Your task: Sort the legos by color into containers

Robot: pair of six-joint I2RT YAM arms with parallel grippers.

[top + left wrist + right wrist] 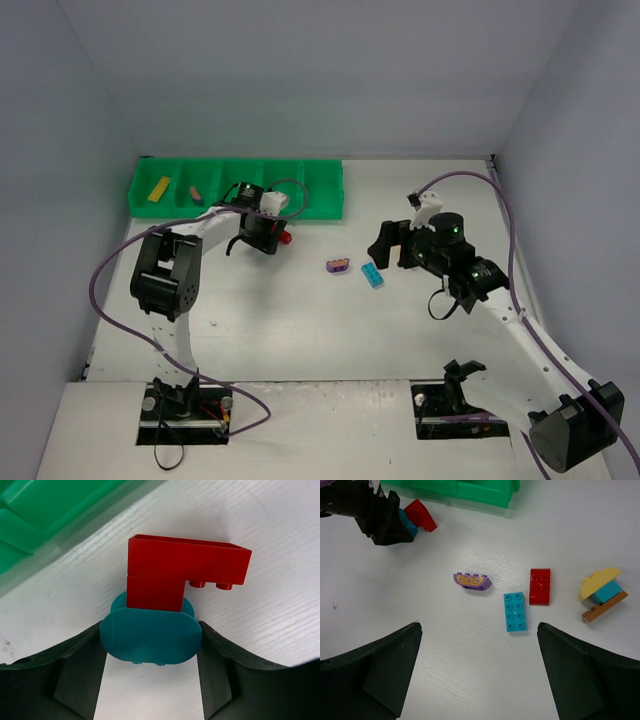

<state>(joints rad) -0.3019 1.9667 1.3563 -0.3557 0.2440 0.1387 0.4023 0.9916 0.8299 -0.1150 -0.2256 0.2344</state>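
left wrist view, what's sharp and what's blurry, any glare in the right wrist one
Left wrist: the red-and-teal brick stack is sharp, the green tray behind it soft. Right wrist: loose bricks crisp, soft shadows, no glare; its dark fingers lack detail.

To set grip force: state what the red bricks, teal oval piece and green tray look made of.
Red bricks: hard moulded plastic, glossy, crisp edges and studs. Teal oval piece: likely the same plastic, smooth satin face. Green tray: plastic, rim seemingly translucent, soft sheen.
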